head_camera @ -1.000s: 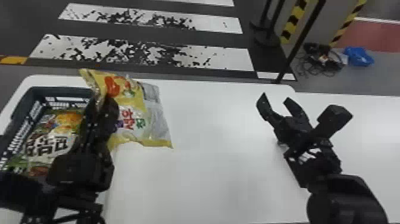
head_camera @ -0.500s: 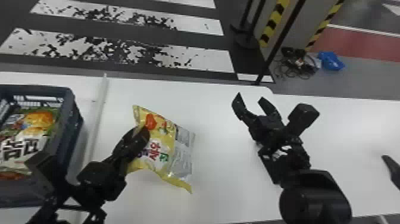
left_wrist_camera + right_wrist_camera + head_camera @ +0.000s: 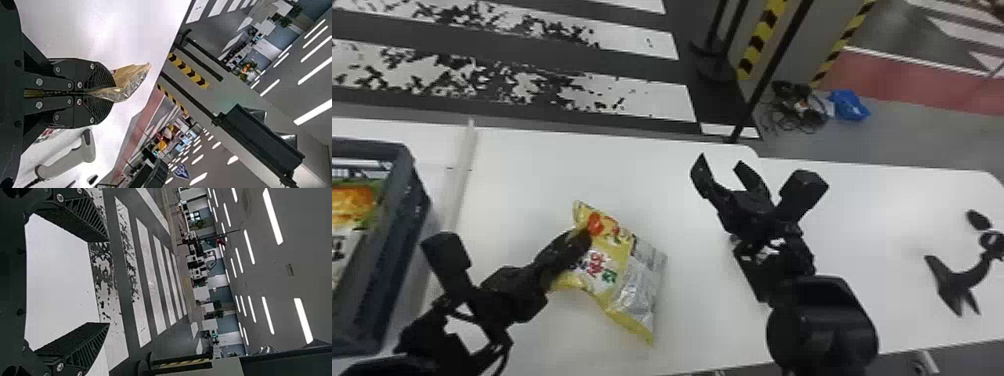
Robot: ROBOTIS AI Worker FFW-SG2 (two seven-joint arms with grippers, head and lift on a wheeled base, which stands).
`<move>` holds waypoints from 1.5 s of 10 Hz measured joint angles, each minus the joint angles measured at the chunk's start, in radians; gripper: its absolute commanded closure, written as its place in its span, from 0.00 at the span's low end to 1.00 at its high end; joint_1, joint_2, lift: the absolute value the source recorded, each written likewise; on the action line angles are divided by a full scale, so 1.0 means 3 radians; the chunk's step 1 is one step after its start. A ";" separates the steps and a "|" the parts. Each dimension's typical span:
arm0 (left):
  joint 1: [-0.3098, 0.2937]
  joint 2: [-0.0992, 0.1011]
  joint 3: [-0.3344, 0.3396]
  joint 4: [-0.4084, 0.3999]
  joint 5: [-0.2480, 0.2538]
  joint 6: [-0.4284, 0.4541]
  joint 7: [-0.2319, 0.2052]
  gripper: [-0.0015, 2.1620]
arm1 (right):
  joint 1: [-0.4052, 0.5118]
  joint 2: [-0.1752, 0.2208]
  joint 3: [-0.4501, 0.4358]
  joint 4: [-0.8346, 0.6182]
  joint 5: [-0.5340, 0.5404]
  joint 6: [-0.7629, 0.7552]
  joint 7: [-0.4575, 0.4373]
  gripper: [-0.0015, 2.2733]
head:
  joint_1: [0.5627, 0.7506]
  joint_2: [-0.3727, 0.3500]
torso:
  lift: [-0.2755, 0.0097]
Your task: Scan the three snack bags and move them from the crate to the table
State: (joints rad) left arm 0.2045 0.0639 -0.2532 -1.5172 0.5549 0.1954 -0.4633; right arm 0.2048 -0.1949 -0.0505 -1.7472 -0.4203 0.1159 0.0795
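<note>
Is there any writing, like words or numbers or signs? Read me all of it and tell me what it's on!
Yellow snack bag: red and green letters, too blurred to read for sure, and the left gripper covers part of the bag.
Snack bag in the crate: dark letters, cut off at the view's edge, so I can't read them.
Numbers or word signs: none I can make out.
</note>
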 measured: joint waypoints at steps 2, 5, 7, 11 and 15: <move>-0.0161 -0.0066 -0.0124 0.0087 -0.0140 0.0200 0.0066 0.70 | -0.0002 -0.0005 -0.0016 0.0000 -0.0004 0.0000 0.0001 0.06 | 0.70 0.05 | 0.75; -0.0315 -0.0110 -0.0526 0.0059 -0.0948 0.0374 0.0891 0.01 | -0.0001 -0.0012 -0.0030 0.0000 -0.0010 0.0000 0.0001 0.06 | 0.70 0.03 | 0.75; -0.0343 -0.0101 -0.0629 0.0042 -0.1428 0.0349 0.1393 0.01 | 0.0011 -0.0014 -0.0026 0.0000 -0.0002 0.0000 0.0006 0.06 | 0.70 0.05 | 0.75; -0.0020 0.0031 -0.0461 -0.0473 -0.1735 -0.0195 0.1888 0.01 | 0.0114 -0.0019 -0.0019 -0.0097 0.0003 0.0020 0.0023 0.06 | 0.70 0.16 | 0.75; 0.0613 0.0192 -0.0034 -0.1517 -0.1759 -0.0308 0.1901 0.01 | 0.0381 -0.0025 0.0050 -0.0355 0.0120 0.0352 0.0056 0.10 | 0.70 0.27 | 0.75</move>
State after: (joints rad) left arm 0.3885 0.1217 -0.2633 -1.9724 0.0271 0.1031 0.1071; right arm 0.3192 -0.2025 -0.0354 -1.8535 -0.3842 0.2216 0.0964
